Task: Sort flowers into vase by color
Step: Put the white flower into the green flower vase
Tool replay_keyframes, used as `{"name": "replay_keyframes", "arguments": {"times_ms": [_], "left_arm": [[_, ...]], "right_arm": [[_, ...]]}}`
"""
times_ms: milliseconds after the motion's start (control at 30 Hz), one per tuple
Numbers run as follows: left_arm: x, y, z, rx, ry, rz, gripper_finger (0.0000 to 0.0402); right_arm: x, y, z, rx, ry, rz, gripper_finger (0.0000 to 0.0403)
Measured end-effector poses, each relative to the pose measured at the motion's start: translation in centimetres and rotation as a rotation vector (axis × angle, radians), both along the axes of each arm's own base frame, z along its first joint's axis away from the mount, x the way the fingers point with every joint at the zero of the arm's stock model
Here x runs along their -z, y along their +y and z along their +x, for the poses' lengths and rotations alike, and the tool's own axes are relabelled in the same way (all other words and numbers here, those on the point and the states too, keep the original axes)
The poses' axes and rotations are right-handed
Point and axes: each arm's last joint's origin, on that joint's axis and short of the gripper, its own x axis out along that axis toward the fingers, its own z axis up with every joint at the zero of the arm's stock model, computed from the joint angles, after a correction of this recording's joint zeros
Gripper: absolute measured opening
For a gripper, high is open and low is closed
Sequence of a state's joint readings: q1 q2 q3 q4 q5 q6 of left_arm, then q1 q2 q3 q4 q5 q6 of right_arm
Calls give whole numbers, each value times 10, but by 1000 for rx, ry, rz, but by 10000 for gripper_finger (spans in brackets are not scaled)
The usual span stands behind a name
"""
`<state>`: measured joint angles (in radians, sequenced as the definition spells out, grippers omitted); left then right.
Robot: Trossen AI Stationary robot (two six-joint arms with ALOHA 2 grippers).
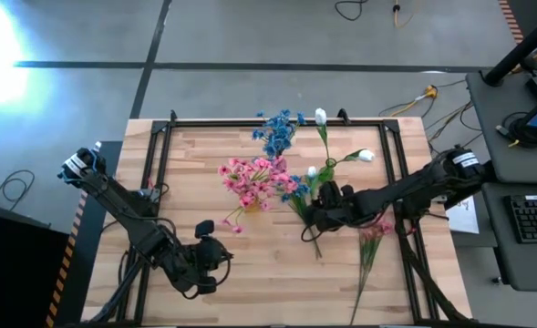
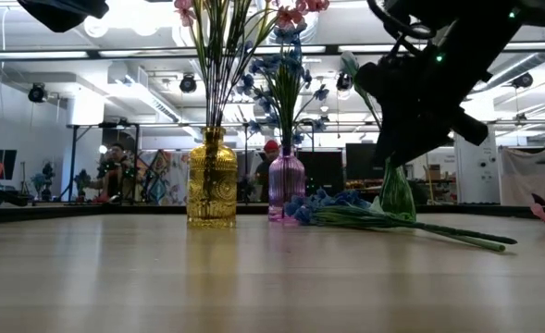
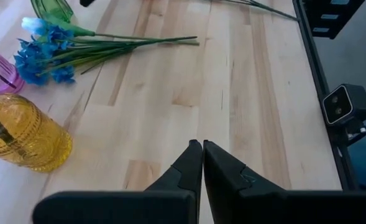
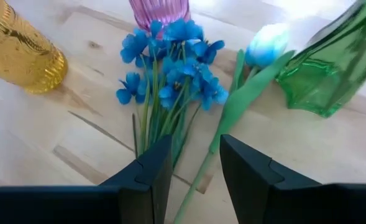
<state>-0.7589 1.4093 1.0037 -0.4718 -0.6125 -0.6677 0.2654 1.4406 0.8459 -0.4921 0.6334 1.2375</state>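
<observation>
A loose spray of blue blossoms [image 4: 170,68] and a white tulip bud [image 4: 266,43] lie flat on the table, stems toward the near edge [image 1: 315,246]. My right gripper [image 4: 195,146] hovers open just above their stems. The tulip's stem [image 4: 229,118] runs through the gap between the fingers. The blue stems pass under one finger. A yellow vase [image 2: 212,180] holds pink flowers [image 1: 254,178], a purple vase [image 2: 286,185] holds blue ones [image 1: 277,132], and a green vase [image 2: 397,196] holds white tulips [image 1: 366,155]. My left gripper [image 3: 201,148] is shut over bare wood at the near left [image 1: 209,264].
A pink spray [image 1: 373,239] lies on the table right of my right gripper. A few pink blossoms [image 1: 232,223] hang out from the yellow vase's bunch. Black rails [image 1: 159,164] frame the table, and a small camera [image 3: 341,106] sits at its near edge. Bare wood lies between the arms.
</observation>
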Motion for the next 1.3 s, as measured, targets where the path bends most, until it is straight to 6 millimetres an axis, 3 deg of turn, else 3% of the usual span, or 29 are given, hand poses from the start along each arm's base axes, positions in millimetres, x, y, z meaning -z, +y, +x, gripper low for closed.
{"name": "replay_keyframes", "arguments": {"times_ms": [433, 933, 1300], "left_arm": [[1, 1, -1, 1, 13, 11, 0], [1, 1, -1, -1, 16, 17, 0], [1, 2, -1, -3, 15, 19, 0]], "right_arm": [[36, 5, 11, 42, 76, 10, 121], [48, 6, 13, 49, 108, 13, 160], [65, 6, 14, 32, 185, -10, 132]]}}
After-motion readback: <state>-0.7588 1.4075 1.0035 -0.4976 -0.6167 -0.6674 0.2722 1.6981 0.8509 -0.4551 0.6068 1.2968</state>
